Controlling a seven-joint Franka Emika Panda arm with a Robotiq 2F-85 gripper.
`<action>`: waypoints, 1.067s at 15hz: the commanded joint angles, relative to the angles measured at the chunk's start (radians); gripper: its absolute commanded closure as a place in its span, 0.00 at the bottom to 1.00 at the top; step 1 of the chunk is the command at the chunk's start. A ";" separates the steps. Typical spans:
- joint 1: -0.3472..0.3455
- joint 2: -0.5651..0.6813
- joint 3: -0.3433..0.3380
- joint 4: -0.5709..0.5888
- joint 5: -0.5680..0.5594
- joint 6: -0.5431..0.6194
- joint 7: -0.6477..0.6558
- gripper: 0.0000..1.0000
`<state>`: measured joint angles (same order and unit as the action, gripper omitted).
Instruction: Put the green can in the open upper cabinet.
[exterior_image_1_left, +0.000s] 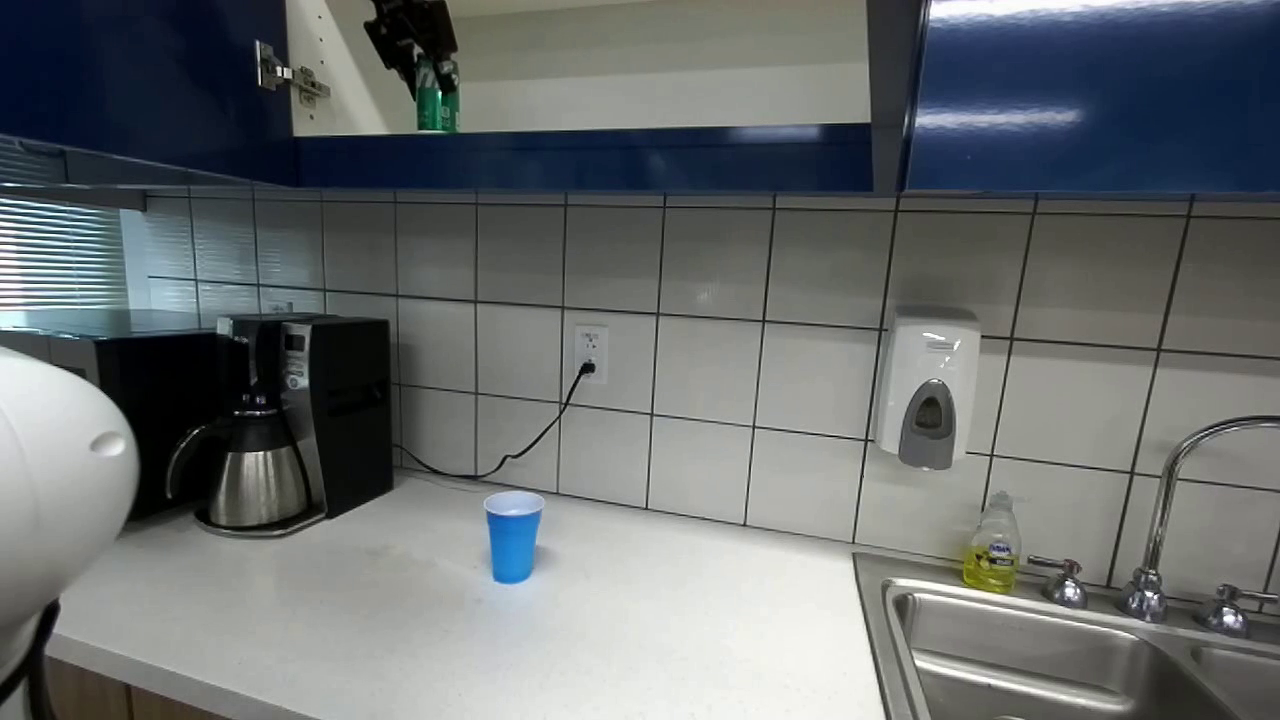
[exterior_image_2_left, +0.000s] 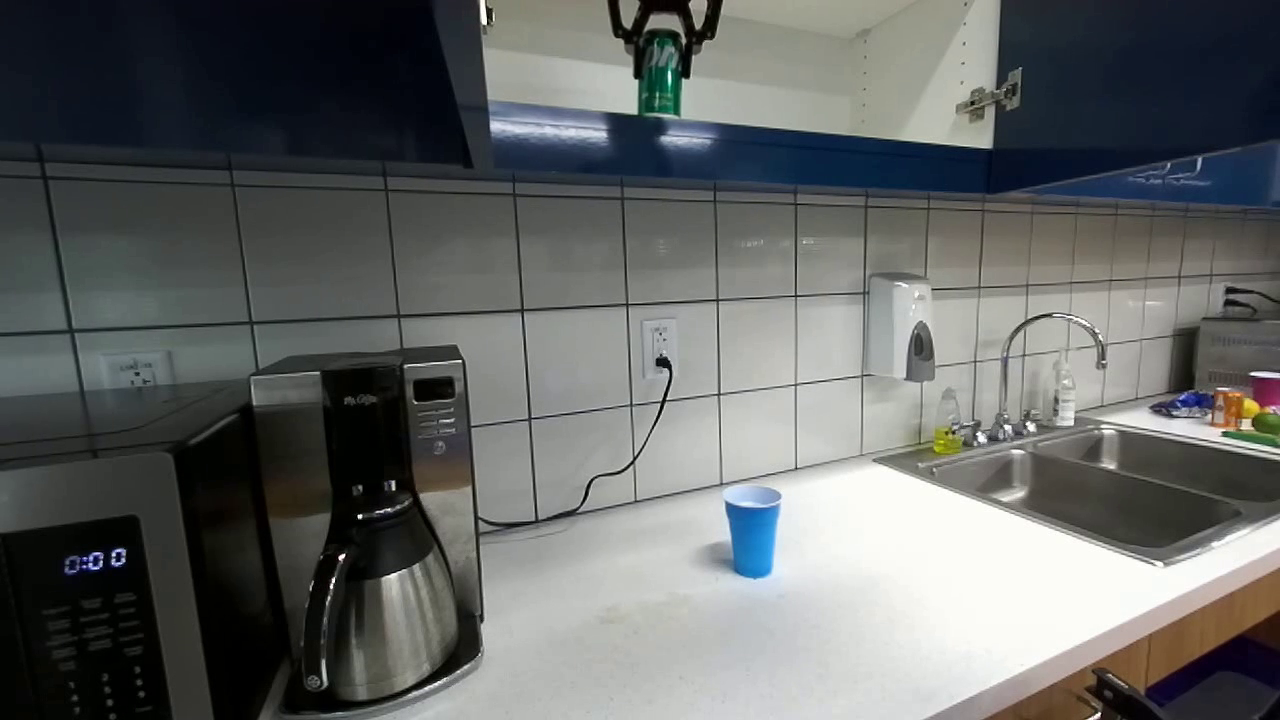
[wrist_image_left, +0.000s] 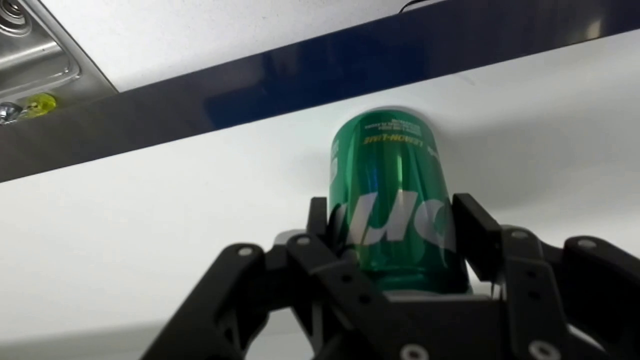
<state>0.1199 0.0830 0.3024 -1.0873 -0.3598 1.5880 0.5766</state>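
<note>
The green can (wrist_image_left: 387, 160) with white lettering is upright or nearly so inside the open upper cabinet (exterior_image_1_left: 660, 85). The can also shows in both exterior views (exterior_image_1_left: 429, 108) (exterior_image_2_left: 660, 95). Its base is at or just above the pale shelf floor, close behind the glossy blue front edge. My gripper (wrist_image_left: 390, 215) comes from above with one finger against each side of the can's upper part and appears shut on it. It shows in both exterior views too (exterior_image_1_left: 435, 85) (exterior_image_2_left: 663, 72). The can's top is partly hidden by the gripper.
Open blue doors with hinges flank the cabinet (exterior_image_2_left: 780, 85). Below stand a blue cup (exterior_image_1_left: 513, 540), a coffee maker (exterior_image_2_left: 365, 520), a microwave (exterior_image_2_left: 120, 560) and a sink (exterior_image_2_left: 1100, 490). A white soap dispenser (exterior_image_1_left: 930, 390) hangs on the tiled wall.
</note>
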 joint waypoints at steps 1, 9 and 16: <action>0.015 0.040 0.006 0.074 -0.030 -0.049 0.019 0.10; 0.021 0.023 0.006 0.075 -0.020 -0.051 0.015 0.00; 0.027 -0.044 0.005 0.008 0.014 -0.028 0.015 0.00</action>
<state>0.1482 0.0843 0.3053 -1.0371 -0.3658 1.5659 0.5767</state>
